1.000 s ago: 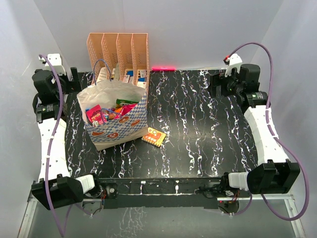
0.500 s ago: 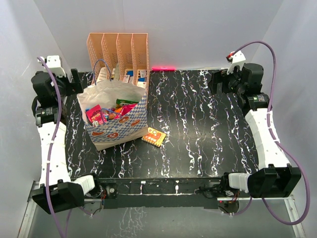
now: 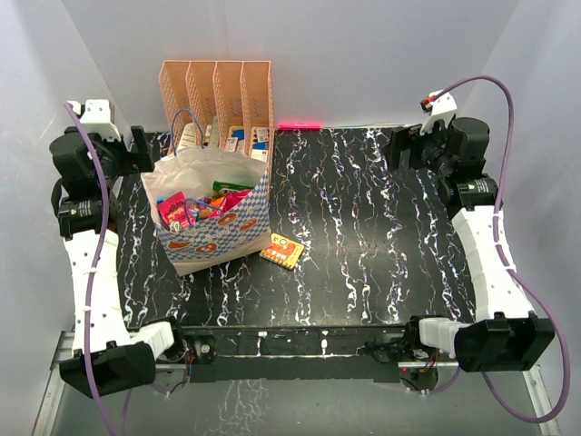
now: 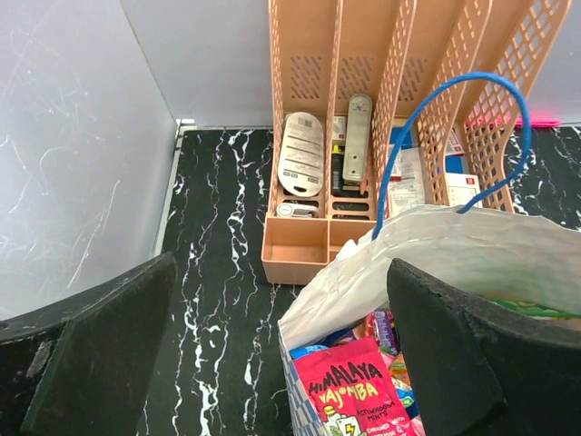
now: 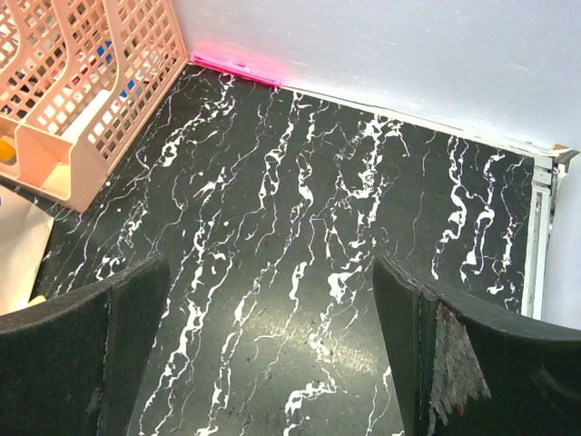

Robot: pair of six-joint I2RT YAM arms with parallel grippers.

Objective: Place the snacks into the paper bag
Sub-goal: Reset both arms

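The paper bag (image 3: 213,227) stands open on the left part of the black marbled worktop (image 3: 381,245), just in front of the peach file rack (image 3: 218,95) that sits against the back wall. Its mouth is full of snacks (image 3: 207,207), with a magenta packet (image 4: 352,400) at the rim nearest the left arm. One orange snack packet (image 3: 282,250) lies flat on the worktop just beside the bag's front right corner, outside it. The left pincer (image 4: 281,272) hovers near the bag's back left corner, its fingers spread wide and holding nothing. A blue handle (image 4: 467,100) of the bag arches up in front of the rack. The right pincer (image 5: 270,268) hangs over the worktop at the far right, well apart from the bag, likewise released and empty.
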